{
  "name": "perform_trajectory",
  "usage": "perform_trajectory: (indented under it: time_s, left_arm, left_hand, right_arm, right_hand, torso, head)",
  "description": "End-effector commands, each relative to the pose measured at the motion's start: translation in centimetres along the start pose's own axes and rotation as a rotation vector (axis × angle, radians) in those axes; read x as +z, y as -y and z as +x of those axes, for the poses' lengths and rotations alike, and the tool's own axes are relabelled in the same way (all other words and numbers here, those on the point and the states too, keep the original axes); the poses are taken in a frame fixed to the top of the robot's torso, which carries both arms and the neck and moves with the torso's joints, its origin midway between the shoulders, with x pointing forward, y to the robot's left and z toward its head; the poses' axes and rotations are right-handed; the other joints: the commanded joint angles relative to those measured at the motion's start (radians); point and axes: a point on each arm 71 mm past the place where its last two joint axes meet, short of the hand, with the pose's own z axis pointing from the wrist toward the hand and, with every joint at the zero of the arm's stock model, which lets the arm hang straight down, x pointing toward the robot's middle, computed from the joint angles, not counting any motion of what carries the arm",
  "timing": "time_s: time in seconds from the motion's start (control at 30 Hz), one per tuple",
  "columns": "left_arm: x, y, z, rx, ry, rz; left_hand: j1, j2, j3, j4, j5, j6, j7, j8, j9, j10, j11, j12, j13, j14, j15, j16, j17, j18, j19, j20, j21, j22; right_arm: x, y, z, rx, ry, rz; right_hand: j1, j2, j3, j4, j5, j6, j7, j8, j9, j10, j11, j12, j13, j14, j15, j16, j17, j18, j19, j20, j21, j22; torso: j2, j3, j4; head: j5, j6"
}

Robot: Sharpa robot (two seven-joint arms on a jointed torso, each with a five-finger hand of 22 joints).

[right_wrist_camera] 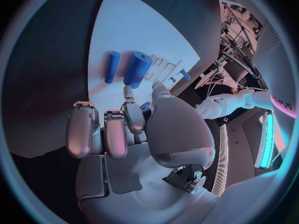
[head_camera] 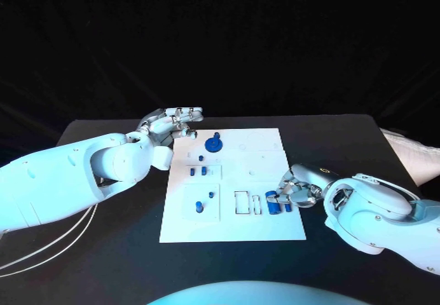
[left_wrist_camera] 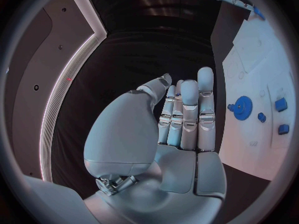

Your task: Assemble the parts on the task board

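The head view gives the whole layout: the white rectangular task board (head_camera: 266, 225) sits in the middle of the black table (head_camera: 348, 136), with small blue parts scattered on it. A round blue gear-like part (head_camera: 213, 144) lies near the far left of the board, a few little blue pegs (head_camera: 197, 171) sit in the middle-left, and two blue cylinders (head_camera: 272, 203) lie at the near right edge.

The silver left hand (head_camera: 173, 121) hangs off the far left corner of the board. Its wrist view adds what the head view can't: the fingers (left_wrist_camera: 189, 112) are straight, side by side, nothing in the palm, so it's released. The gear (left_wrist_camera: 241, 104) shows off to the side there, well apart from the hand.

The silver right hand (head_camera: 295, 189) sits right at the cylinders. Its wrist view shows the fingers (right_wrist_camera: 116, 132) curled in, with the fat blue cylinder (right_wrist_camera: 137, 69) and a thinner one (right_wrist_camera: 112, 66) lying on the board just past the fingertips. Whether it's pinching anything, can't tell.

No readable writing on the board or parts.
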Motion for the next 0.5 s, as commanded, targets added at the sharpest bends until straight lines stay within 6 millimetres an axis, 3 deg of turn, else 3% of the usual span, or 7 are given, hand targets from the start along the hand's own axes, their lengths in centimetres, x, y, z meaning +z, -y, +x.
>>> perform_trajectory:
  time_s: [0.03, 0.5]
  left_arm:
    - [0.0, 0.1, 0.2, -0.008, -0.019, 0.004]
    - [-0.1, 0.1, 0.1, -0.008, -0.018, 0.002]
  left_hand:
    - [0.002, 0.003, -0.007, -0.001, 0.005, -0.004, 0.000, 0.004, -0.001, -0.008, 0.002, 0.004, 0.001, -0.008, -0.002, -0.003, -0.001, 0.019, -0.004, 0.003, -0.005, -0.002]
    - [0.001, 0.004, -0.009, 0.000, 0.004, -0.004, 0.000, 0.005, -0.001, -0.009, 0.002, 0.005, 0.001, -0.009, -0.002, -0.004, -0.003, 0.019, -0.003, 0.003, -0.006, -0.003]
  right_arm:
    - [0.1, 0.1, 0.4, -0.071, -0.017, 0.021]
    - [1.2, 0.0, 1.8, -0.098, -0.067, 0.027]
  right_hand:
    - [-0.004, 0.007, -0.008, -0.001, -0.005, 0.002, -0.006, 0.007, 0.002, 0.004, -0.006, 0.003, 0.000, 0.071, -0.005, 0.003, 0.064, -0.018, 0.006, -0.003, 0.005, 0.001]
    - [0.034, 0.035, -0.015, -0.007, 0.011, 0.000, -0.008, 0.018, 0.010, -0.001, -0.007, -0.008, 0.001, 0.070, -0.006, 0.001, 0.060, -0.017, 0.002, -0.003, 0.003, -0.002]
  torso:
    - [0.001, 0.0005, 0.0000]
    - [0.000, -0.0003, 0.0003]
  head:
    - [0.002, -0.002]
    - [0.007, -0.004]
